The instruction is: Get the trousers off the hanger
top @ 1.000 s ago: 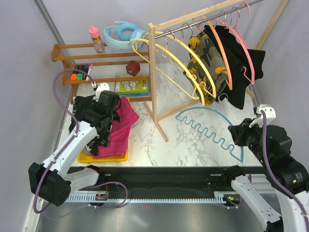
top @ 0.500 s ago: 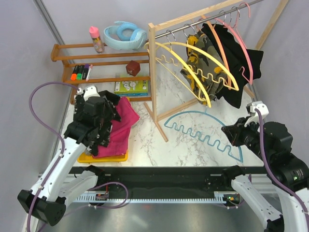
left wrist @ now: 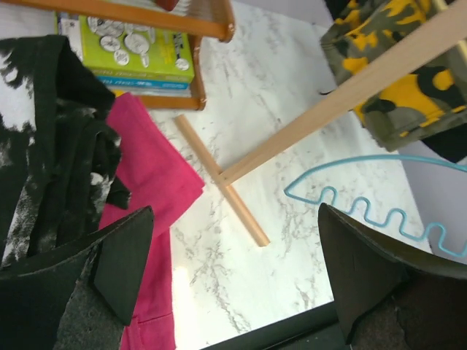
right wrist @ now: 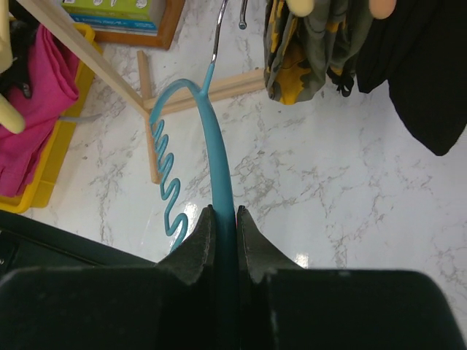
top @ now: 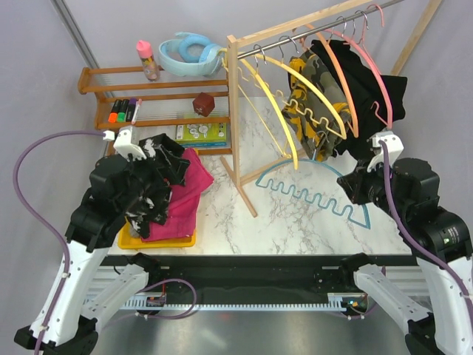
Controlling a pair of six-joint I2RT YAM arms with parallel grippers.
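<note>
The left hand [left wrist: 237, 266] is spread wide with nothing between its fingers. Just below it and to its left lie the speckled black trousers [left wrist: 51, 146] heaped over the magenta trousers [left wrist: 149, 171], both resting in the yellow tray [top: 159, 240]. By the look of it those two pairs are done with. The right hand [right wrist: 224, 233] is pressed together on the rim of a bare blue hanger [right wrist: 217, 157], which runs straight out ahead of its fingers, low over the counter [right wrist: 350, 189]; it appears to be off the rail [top: 295, 35]. Ahead of that hand and above it hang the camouflage trousers [right wrist: 306, 51], with the plain black trousers [right wrist: 423, 73] just to their right, so the task looks about half done. The step in hand seems to be clearing the emptied hanger. The next move probably calls for setting it down out of the way. One hand should then steady the camouflage pair's hanger while the free left hand draws the cloth off.
</note>
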